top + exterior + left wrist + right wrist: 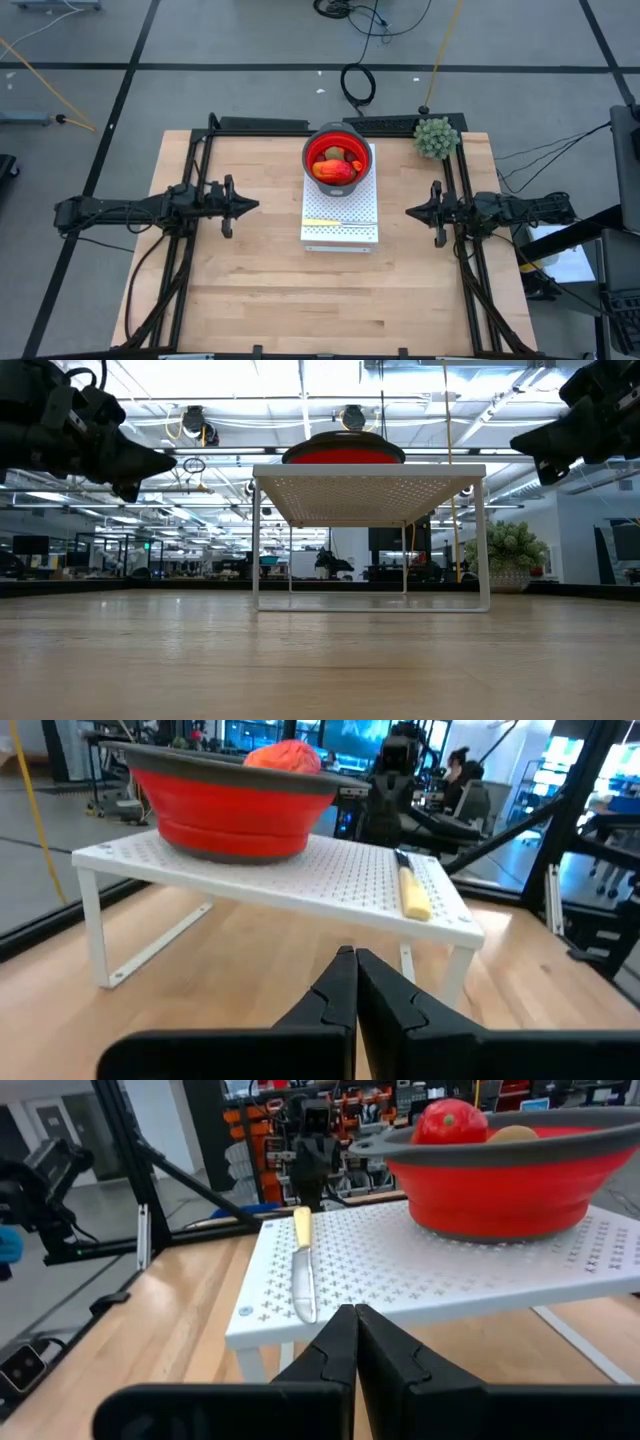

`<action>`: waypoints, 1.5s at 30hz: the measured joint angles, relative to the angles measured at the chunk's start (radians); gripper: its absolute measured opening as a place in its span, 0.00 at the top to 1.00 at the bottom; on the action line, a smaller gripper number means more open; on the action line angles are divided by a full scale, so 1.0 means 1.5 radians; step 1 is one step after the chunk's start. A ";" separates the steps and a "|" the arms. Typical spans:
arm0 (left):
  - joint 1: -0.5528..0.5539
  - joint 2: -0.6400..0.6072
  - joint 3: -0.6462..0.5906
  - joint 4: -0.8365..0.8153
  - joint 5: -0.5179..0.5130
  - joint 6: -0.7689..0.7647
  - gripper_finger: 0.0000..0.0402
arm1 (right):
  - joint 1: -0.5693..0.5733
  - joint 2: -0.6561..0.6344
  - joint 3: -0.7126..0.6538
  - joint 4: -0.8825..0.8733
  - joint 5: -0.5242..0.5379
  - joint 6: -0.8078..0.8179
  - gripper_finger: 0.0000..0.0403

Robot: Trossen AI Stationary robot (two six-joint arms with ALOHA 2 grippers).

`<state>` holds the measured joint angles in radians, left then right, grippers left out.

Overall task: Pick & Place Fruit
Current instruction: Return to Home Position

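Left gripper (pixel 252 206), pinched together and empty, hangs left of the white shelf (pixel 340 237). Fruit (pixel 335 168) lies piled in the red strainer bowl (pixel 307 158) on the shelf's far end, knife (pixel 322 222) nearer. Right gripper (pixel 411 212), likewise closed and empty, hangs right. Placing looks finished.

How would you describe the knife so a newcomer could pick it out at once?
At the middle of the wooden table stands a white perforated shelf. A red strainer bowl fills its far end; the knife lies across the near end, apart from the bowl. It is the only slim thing up there, with a yellow handle and a pale blade.
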<state>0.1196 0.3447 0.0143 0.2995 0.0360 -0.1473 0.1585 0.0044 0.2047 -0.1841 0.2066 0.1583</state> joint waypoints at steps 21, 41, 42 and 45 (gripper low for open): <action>0.032 -0.201 0.004 -0.164 0.012 0.023 0.99 | 0.000 0.000 0.000 -0.009 0.001 0.009 1.00; 0.034 -0.221 0.004 -0.194 0.010 0.009 0.95 | 0.000 0.004 0.001 -0.011 0.003 0.044 1.00; 0.034 -0.221 0.004 -0.194 0.010 0.008 0.95 | 0.000 0.006 0.001 -0.011 0.004 0.044 1.00; 0.034 -0.221 0.004 -0.194 0.009 0.008 0.96 | 0.000 0.007 -0.001 -0.014 0.005 0.036 1.00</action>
<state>0.1699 0.0135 0.0196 0.0083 0.0503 -0.1356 0.1587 0.0142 0.2035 -0.2050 0.2142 0.2127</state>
